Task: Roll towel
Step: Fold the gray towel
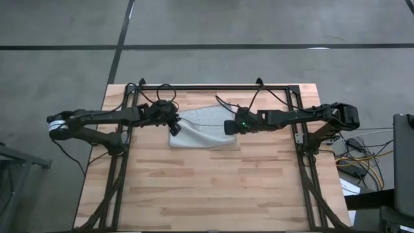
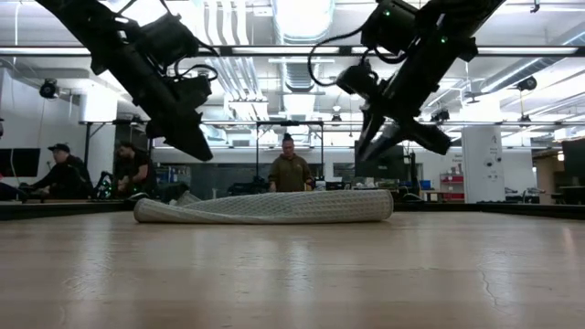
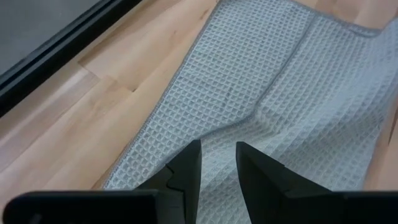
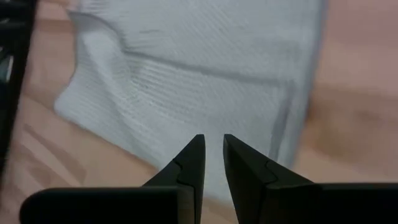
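Note:
The light grey-blue towel (image 1: 202, 129) lies on the wooden table at centre, toward the far side. In the low view the towel (image 2: 265, 206) shows as a long, low fold lying left to right. My left gripper (image 2: 199, 151) hangs above the towel's left end. Its fingers stand a narrow gap apart with nothing between them, and the waffle-textured cloth (image 3: 273, 81) lies below. My right gripper (image 2: 367, 152) hangs above the towel's right end, tilted down. Its fingertips (image 4: 212, 146) are also a narrow gap apart and hold nothing.
A black metal frame (image 1: 213, 86) runs along the table's far edge and both sides, where the arms are mounted. Bare wood (image 1: 213, 188) stretches from the towel to the near edge. People (image 2: 291, 174) are in the room beyond the table.

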